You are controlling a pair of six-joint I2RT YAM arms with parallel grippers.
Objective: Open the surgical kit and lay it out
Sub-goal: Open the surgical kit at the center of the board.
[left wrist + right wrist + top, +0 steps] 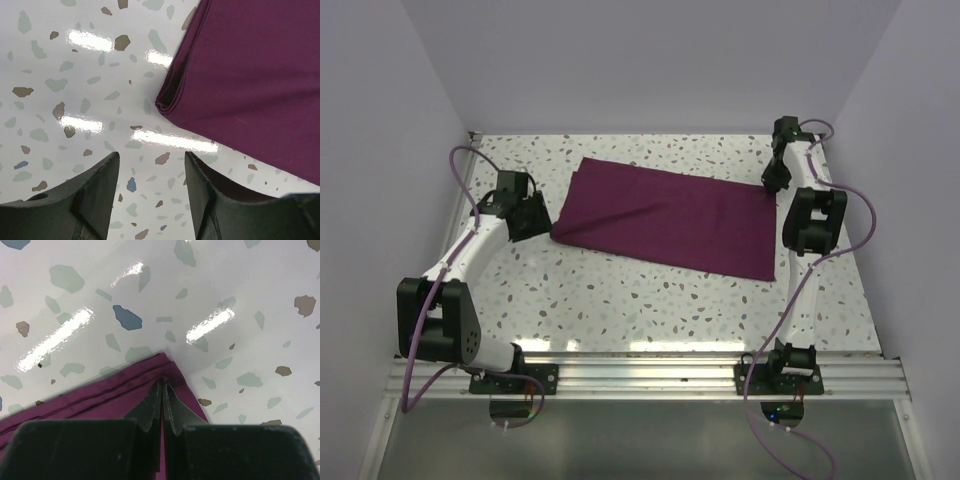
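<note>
Tightly, the right gripper (162, 390) presses its two fingers together on the far right corner of the maroon cloth wrap (90, 402). The hemmed edges run out from the tips over the speckled table (225, 290). Across the wrap, the left gripper (151, 156) hovers spread and empty above bare table, with the wrap's folded left corner just ahead and to its right, not touching. The wrap lies folded mid-table between both arms.

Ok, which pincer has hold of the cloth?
The right pincer: shut on the far right corner of the cloth. The left pincer is open over bare table, apart from the cloth's folded corner.
</note>
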